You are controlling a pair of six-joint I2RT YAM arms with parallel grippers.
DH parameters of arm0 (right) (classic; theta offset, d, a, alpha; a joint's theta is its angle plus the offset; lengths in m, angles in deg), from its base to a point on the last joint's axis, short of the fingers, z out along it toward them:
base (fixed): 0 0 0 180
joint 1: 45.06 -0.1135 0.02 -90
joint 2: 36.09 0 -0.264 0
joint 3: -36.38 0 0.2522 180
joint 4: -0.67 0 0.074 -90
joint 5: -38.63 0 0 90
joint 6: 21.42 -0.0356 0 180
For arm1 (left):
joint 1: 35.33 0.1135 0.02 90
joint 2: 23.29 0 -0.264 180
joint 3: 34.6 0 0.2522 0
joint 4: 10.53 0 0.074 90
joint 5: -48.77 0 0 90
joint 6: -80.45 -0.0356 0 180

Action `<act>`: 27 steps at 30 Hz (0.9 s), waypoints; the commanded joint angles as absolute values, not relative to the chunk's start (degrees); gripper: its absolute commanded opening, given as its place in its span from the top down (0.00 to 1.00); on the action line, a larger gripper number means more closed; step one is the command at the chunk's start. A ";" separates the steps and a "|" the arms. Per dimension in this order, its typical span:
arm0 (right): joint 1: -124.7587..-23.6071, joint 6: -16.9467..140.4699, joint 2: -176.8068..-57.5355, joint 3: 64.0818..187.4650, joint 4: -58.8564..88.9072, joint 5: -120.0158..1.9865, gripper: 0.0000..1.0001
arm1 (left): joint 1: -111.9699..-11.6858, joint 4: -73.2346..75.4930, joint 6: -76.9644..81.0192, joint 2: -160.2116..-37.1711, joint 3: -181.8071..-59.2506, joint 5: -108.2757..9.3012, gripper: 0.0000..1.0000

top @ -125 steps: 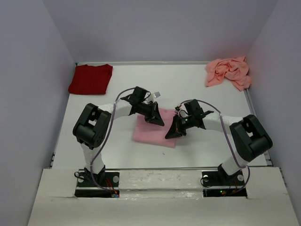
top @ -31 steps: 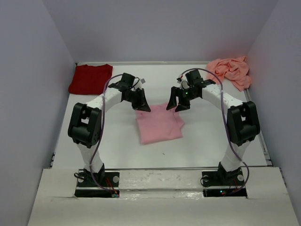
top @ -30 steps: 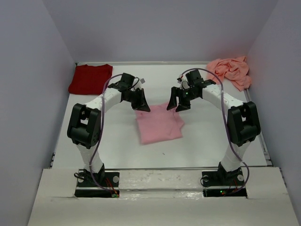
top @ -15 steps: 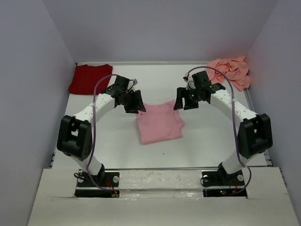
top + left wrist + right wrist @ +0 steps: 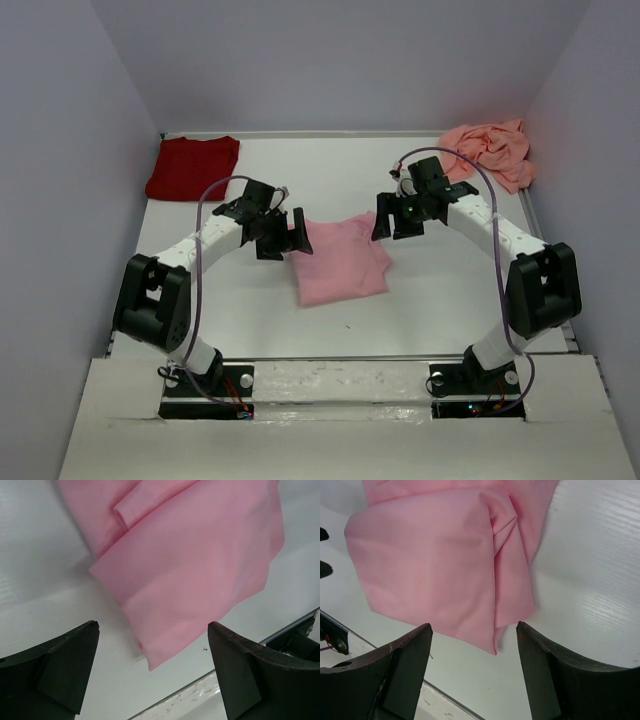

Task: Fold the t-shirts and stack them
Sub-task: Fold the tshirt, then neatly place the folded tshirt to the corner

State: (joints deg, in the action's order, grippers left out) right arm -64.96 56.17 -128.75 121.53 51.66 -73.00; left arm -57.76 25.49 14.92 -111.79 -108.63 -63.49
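A light pink t-shirt (image 5: 340, 262) lies folded in a rough rectangle at the middle of the white table. My left gripper (image 5: 284, 235) hovers open at its far left corner, holding nothing. My right gripper (image 5: 393, 220) hovers open just past its far right corner, also holding nothing. The left wrist view shows the pink t-shirt (image 5: 195, 565) flat below the open left gripper (image 5: 152, 626). In the right wrist view the folded pink t-shirt (image 5: 435, 565) lies under the open right gripper (image 5: 473, 626). A dark red t-shirt (image 5: 193, 168) lies folded at the back left. A salmon-pink t-shirt (image 5: 487, 152) sits crumpled at the back right.
Grey walls close in the table on the left, back and right. A metal rail (image 5: 350, 357) runs along the table's near edge in front of the arm bases. A small dark speck (image 5: 348, 323) lies on the table near the pink t-shirt's front edge.
The left gripper has gone from shut to open and moved away from over the pink t-shirt's middle, shifting left. The right gripper has drawn slightly right, away from the cloth.
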 commanded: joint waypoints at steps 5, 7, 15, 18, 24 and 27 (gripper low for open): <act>-65.01 56.80 -125.30 120.01 48.71 -74.22 0.26 | -58.27 19.67 16.64 -112.31 -101.63 -66.10 0.01; -65.01 56.80 -124.69 119.57 48.36 -74.40 0.26 | -58.27 17.57 16.73 -112.49 -100.92 -66.10 0.01; -65.01 56.27 -124.42 119.04 47.83 -75.45 0.26 | -60.10 11.23 16.12 -121.79 -101.35 -65.40 0.01; -65.01 56.18 -124.60 119.13 47.92 -75.72 0.26 | -62.04 11.40 15.24 -126.99 -105.04 -64.61 0.02; -65.01 56.01 -123.89 118.78 48.00 -75.11 0.26 | -64.24 16.32 13.13 -137.80 -114.62 -63.99 1.00; -65.01 56.01 -123.63 118.61 48.09 -74.75 0.26 | -64.42 20.35 11.99 -141.23 -118.66 -62.15 1.00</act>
